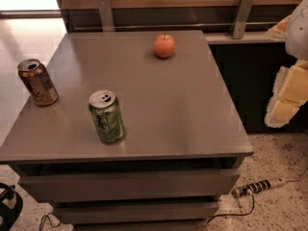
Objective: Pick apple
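Note:
The apple [164, 45] is small, round and orange-red with a short dark stem. It stands alone near the far edge of the grey table top [163, 105], a little right of the middle. My gripper [288, 97], white and pale yellow, hangs at the right edge of the view. It is off the table's right side, well to the right of the apple and nearer to me, and it holds nothing that I can see.
A green soda can [106, 116] stands upright near the table's front left. A brown soda can [37, 82] stands at the left edge. A wooden wall with metal brackets [243, 14] runs behind the table. A power strip [257, 186] lies on the floor at the right.

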You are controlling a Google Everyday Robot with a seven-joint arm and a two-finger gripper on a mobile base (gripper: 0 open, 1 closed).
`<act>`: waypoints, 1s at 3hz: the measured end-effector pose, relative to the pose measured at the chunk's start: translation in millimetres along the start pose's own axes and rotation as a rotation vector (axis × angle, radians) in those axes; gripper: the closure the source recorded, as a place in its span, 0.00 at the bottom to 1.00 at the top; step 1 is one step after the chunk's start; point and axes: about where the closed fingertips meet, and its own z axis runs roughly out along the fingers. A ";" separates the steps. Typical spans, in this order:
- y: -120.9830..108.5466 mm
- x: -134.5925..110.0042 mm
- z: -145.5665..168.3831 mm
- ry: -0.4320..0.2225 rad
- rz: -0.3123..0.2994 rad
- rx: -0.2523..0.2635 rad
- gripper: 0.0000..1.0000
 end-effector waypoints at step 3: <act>-51.0 -6.6 21.1 -0.120 0.120 0.036 0.00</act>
